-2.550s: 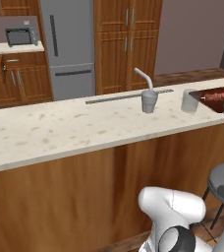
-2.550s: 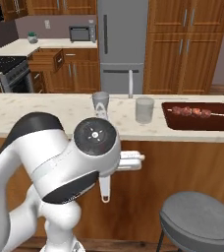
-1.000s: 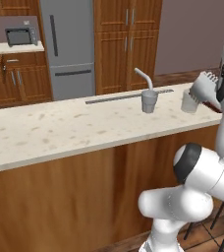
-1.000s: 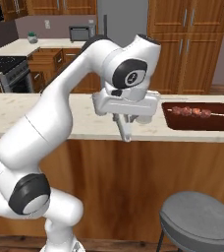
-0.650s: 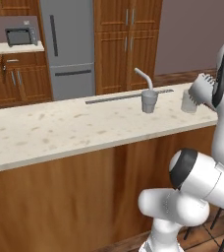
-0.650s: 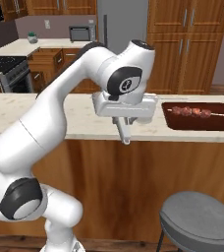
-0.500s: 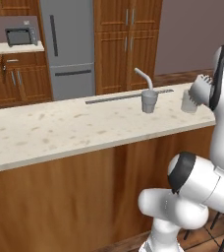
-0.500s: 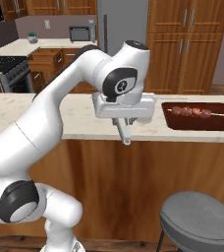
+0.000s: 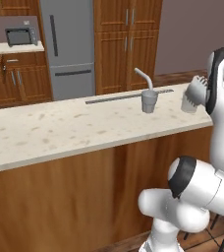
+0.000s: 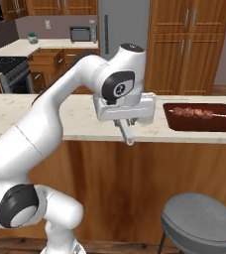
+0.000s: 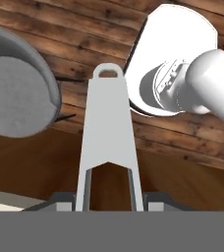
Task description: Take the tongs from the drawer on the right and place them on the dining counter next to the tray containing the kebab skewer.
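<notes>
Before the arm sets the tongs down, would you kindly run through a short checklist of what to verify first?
1. Tongs held in the gripper: ok.
2. Tongs hanging in front of the dining counter edge, not yet above it: not ok.
3. Tray with the kebab skewer on the counter to the right: ok.
4. Cup on the counter between gripper and tray: not ok.
5. Stool below, away from the tongs: ok.
6. Cups out of the path: cannot tell.

dining counter | holds: tray, 2 cups
</notes>
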Controlling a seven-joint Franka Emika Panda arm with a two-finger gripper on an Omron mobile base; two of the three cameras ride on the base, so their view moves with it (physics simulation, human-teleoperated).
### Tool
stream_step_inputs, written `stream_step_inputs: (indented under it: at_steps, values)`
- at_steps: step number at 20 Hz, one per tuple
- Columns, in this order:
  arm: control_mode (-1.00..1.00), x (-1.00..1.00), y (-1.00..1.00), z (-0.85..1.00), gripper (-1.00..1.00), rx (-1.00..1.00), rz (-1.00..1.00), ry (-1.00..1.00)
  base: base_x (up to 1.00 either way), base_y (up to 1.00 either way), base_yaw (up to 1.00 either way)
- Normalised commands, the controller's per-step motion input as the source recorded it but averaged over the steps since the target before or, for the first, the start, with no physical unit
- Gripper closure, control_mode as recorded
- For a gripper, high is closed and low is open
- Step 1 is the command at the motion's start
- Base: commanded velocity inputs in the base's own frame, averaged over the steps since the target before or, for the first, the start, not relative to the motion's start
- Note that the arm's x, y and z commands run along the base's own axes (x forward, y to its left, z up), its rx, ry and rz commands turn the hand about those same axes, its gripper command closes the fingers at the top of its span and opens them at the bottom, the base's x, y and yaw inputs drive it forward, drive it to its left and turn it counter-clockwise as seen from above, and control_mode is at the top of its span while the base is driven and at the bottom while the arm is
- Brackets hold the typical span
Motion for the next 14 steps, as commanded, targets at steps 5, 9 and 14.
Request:
stream_step_inputs:
  at_steps: [5, 9, 14]
  values:
    - [-1.0, 0.86, 0.19, 0.0, 1.0, 0.0, -0.44, 0.06, 0.0, 0.0, 0.0]
    - [-1.0, 0.8, 0.34, 0.0, 1.0, 0.0, -0.47, 0.05, 0.0, 0.0, 0.0]
    - [-1.0, 0.0, 0.68, -0.04, 1.0, 0.04, -0.39, 0.0, 0.0, 0.0, 0.0]
